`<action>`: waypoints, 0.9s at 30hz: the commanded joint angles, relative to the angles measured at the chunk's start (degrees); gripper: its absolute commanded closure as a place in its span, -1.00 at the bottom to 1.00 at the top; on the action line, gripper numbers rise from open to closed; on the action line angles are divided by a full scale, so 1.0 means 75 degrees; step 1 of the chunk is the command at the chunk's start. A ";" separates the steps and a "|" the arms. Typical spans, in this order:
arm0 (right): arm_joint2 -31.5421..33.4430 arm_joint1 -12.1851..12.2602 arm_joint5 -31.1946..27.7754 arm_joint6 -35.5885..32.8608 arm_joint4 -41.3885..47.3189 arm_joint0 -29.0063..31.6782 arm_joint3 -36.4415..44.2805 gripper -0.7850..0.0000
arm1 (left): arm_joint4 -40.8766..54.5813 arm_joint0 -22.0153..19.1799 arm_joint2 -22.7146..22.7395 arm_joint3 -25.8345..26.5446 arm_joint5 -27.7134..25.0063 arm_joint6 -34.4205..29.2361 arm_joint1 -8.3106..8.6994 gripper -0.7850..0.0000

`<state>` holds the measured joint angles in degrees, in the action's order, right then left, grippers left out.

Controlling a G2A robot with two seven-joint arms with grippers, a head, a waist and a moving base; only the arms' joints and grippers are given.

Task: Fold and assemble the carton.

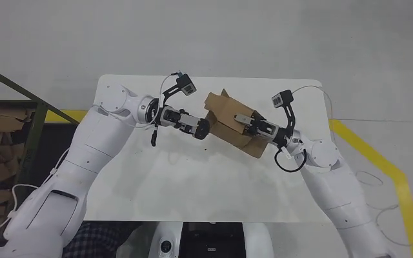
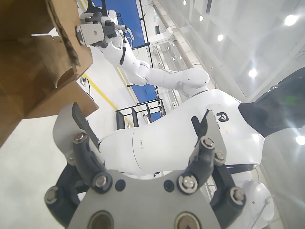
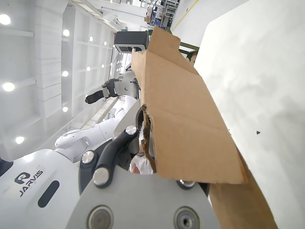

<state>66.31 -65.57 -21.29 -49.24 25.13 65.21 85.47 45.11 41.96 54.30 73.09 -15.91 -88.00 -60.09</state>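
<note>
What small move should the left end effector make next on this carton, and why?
Probably ease the left end effector toward the nearest edge of the carton and close on it. It stands open and empty just beside the carton, while the right end effector is shut on the carton's other side. The carton is held from one side alone, with flaps not yet folded.

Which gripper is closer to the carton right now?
Right. The right gripper clamps the carton by its edge; the left gripper sits open just beside its other end.
</note>
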 commanded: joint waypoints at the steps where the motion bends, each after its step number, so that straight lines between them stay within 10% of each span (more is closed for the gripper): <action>1: 0.0009 -0.0003 0.0007 0.0029 0.0000 0.0009 0.0020 1.00 | 0.0013 -0.0019 -0.0049 -0.0006 0.0002 0.0000 -0.0017 -1.00; 27: -0.0221 -0.0063 0.0321 0.0353 -0.0124 0.0458 0.0722 1.00 | -0.0075 -0.0168 -0.0099 -0.0256 -0.0150 0.0176 -0.0196 -1.00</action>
<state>64.64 -66.04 -18.92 -46.62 24.24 68.57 90.84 44.60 40.69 53.49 71.23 -17.01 -86.70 -61.53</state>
